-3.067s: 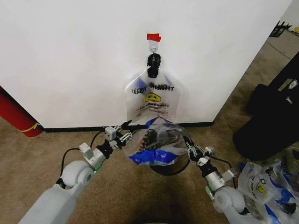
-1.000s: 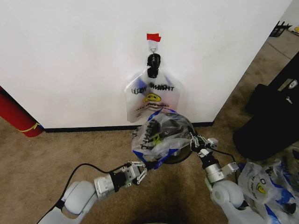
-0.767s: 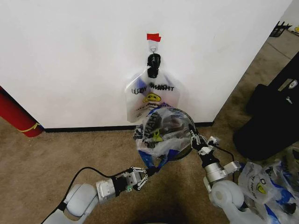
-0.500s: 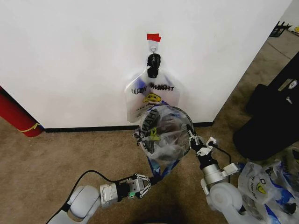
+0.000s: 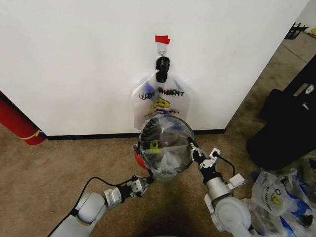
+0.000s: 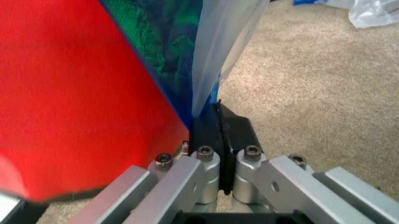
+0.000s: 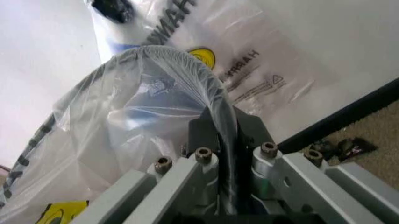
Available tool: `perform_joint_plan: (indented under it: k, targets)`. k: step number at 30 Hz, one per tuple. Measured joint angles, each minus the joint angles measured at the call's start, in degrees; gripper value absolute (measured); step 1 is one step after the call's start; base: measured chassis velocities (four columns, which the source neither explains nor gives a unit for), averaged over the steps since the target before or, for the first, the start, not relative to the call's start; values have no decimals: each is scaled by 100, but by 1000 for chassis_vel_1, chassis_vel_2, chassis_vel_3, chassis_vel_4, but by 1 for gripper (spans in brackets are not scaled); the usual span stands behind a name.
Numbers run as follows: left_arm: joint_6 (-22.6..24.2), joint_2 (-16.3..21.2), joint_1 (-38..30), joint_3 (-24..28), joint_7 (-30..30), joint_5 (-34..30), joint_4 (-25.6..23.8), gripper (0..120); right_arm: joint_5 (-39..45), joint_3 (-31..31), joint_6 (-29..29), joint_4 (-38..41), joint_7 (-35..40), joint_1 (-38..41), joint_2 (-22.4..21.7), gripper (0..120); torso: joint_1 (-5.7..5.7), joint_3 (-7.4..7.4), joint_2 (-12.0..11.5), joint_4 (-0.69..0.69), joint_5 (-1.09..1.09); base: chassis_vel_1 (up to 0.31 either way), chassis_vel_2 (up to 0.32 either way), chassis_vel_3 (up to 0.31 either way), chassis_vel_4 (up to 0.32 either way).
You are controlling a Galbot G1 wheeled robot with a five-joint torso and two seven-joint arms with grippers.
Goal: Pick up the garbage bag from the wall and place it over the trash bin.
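Note:
The garbage bag (image 5: 165,148), thin and see-through with blue patches, is draped round the black wire-mesh trash bin (image 5: 148,170), whose red base (image 5: 138,159) shows at its left. My left gripper (image 5: 143,183) is low beside that base, shut on the bag's hanging edge (image 6: 224,46); in the left wrist view the left gripper (image 6: 212,112) sits against the red base (image 6: 81,93). My right gripper (image 5: 194,150) is shut on the bag's rim at the bin's right side, and the right wrist view shows the right gripper (image 7: 218,121) clamping the plastic (image 7: 143,121). The white wall (image 5: 74,59) stands behind.
A whitish bag with black lettering (image 5: 162,103) hangs from a hook (image 5: 161,48) under red tape (image 5: 162,39). A red cylinder (image 5: 17,123) leans at the left. Black cases (image 5: 291,123) and loose plastic bags (image 5: 281,197) lie at the right on brown carpet.
The bag has come down and spread round the bin's rim. My left gripper drew its edge down towards the red base; my right gripper shifted left and higher with the rim.

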Motion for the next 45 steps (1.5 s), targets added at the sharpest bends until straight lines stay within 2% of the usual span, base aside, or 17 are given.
perform_joint_plan:
  k: [2,5,10,11,15,18,20,24,25,26,29,32,34,38,40,42,45]
  targets:
    - [-23,49,44,-22,144,-104,-37,0,-3,3,-3,-76,13,64,11,1,0,0,0,1,1,0,0,0,0]
    - [-38,63,88,-79,413,-120,-56,8,14,34,-1,-196,25,172,50,1,0,0,0,2,0,0,0,0,0]
    - [-16,77,83,-286,698,97,-23,29,148,141,-18,-604,74,470,172,1,0,0,0,1,1,0,0,0,0]
    - [-16,77,83,-286,698,97,-23,29,148,141,-18,-604,74,470,172,1,0,0,0,1,1,0,0,0,0]
    - [-13,98,71,-598,812,-128,-106,46,116,202,80,-937,63,602,230,1,0,0,0,1,0,0,0,0,0]
    - [61,43,160,-832,376,-489,-405,54,-12,202,186,-1118,-8,635,239,1,0,0,0,0,0,0,0,0,0]
    - [334,43,318,-848,-493,-1082,-885,62,-244,170,303,-1273,-87,644,242,1,0,1,0,1,1,0,0,0,0]
    - [1136,75,489,-436,-2387,-2026,-2017,74,-865,60,574,-1521,-237,690,270,1,-1,0,0,0,2,0,0,0,0]
    - [1364,74,485,-306,-2754,-2184,-2251,72,-989,30,608,-1552,-259,701,276,1,0,0,0,0,2,0,0,0,0]
    - [1364,74,485,-306,-2754,-2184,-2251,72,-989,30,608,-1552,-259,701,276,1,0,0,0,0,2,0,0,0,0]
    - [2096,157,399,128,-3494,-2745,-2905,58,-1258,-46,663,-1583,-343,716,274,1,-1,0,0,0,0,0,0,0,0]
    - [2647,334,277,455,-3778,-3350,-3291,45,-1363,-66,694,-1583,-413,702,252,1,-1,0,0,1,1,0,0,0,0]
    - [2783,393,208,563,-3849,-3540,-3327,41,-1385,-67,703,-1583,-434,695,247,1,-1,0,0,1,1,0,0,0,0]
    - [3366,575,-189,975,-4336,-4391,-3263,23,-1555,-62,754,-1602,-588,668,256,1,0,0,0,2,1,0,0,0,0]
    - [3587,605,-317,1086,-4574,-4622,-3281,21,-1607,-62,760,-1602,-615,661,258,1,0,0,0,2,1,0,0,0,0]
    - [4103,638,-725,1427,-5260,-5124,-3370,12,-1711,-62,763,-1575,-644,636,253,1,0,0,0,1,0,0,0,0,0]
    - [4693,550,-1321,1840,-6081,-5462,-3380,0,-1858,-62,743,-1521,-719,612,236,1,0,0,0,-1,1,0,0,0,0]
